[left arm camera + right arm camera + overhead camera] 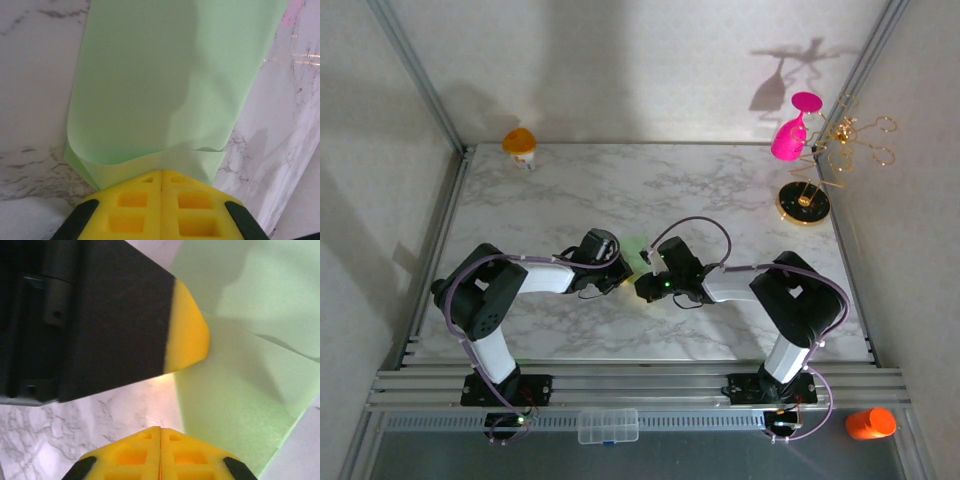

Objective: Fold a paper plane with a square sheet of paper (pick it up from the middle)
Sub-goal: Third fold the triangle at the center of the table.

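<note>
Square sheet of paper [638,247] lies partly folded near the middle of the counter [720,190], between both pincers. We see the left gripper [162,172] clamped tight on its curled near edge. The right gripper [160,429] has its pads pressed together beside the sheet; whether they pinch it we cannot tell.

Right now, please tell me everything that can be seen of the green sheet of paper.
The sheet of paper is thin, pale green, plain and unmarked, over the table between the two arms. Its near edge curls up into a doubled layer with a small crease, and the shut left gripper pinches that edge. In the right wrist view one flap overlaps another along a slanted line. The shut right gripper is at its edge; whether it grips the paper I cannot tell.
</note>
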